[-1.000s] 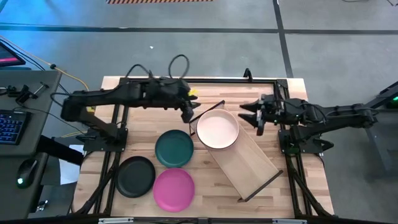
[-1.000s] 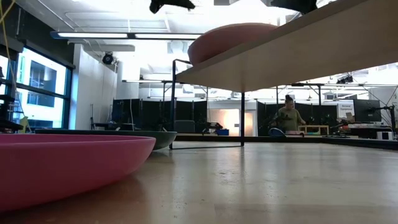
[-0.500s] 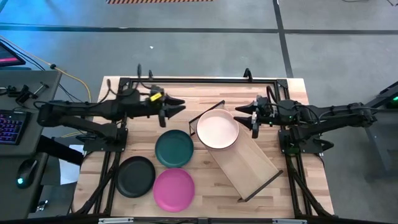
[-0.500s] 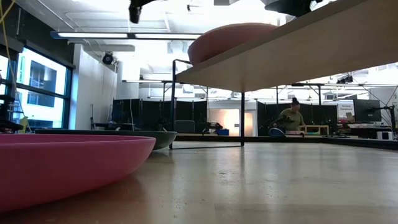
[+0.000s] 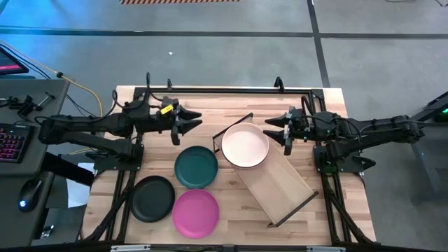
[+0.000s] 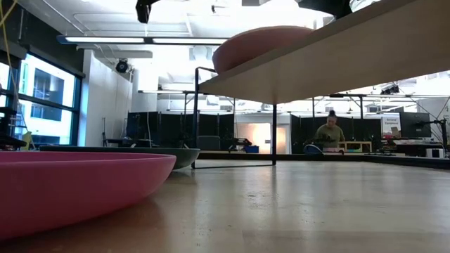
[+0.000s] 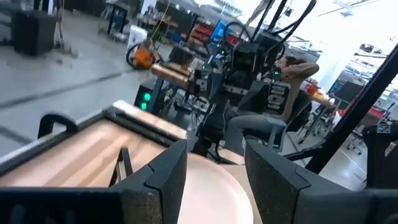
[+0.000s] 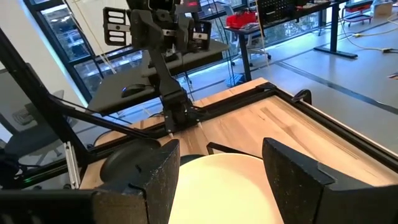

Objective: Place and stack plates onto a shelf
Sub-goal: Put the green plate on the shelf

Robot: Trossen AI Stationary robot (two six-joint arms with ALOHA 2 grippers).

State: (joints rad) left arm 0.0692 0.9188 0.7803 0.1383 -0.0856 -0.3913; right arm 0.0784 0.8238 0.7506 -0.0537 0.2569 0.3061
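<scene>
The light pink plate (image 5: 245, 147) lies on the far-left end of the light wood shelf (image 5: 280, 183), which stands slantwise on the table. In the low view the pink plate (image 6: 264, 46) rests on the shelf board (image 6: 337, 60). On the table lie the dark green plate (image 5: 196, 166), the black plate (image 5: 152, 198) and the magenta plate (image 5: 195, 213). My left gripper (image 5: 186, 123) hovers open, left of the pink plate. My right gripper (image 5: 278, 131) hovers open at that plate's right. Both wrist views show the pink plate (image 7: 211, 190) (image 8: 230, 186) ahead of open fingers.
Dark metal frames (image 5: 140, 91) run along the table's edges. The shelf's thin end frames (image 5: 234, 124) (image 5: 297, 210) stand at either end of the board. The near-right half of the board is bare. A person (image 6: 329, 131) sits far back in the room.
My left gripper has drawn back from the pink plate's left rim toward the table's left edge and has turned from slanting downward to roughly level. My right gripper has edged slightly toward the pink plate. The plates and the shelf have stayed where they were.
</scene>
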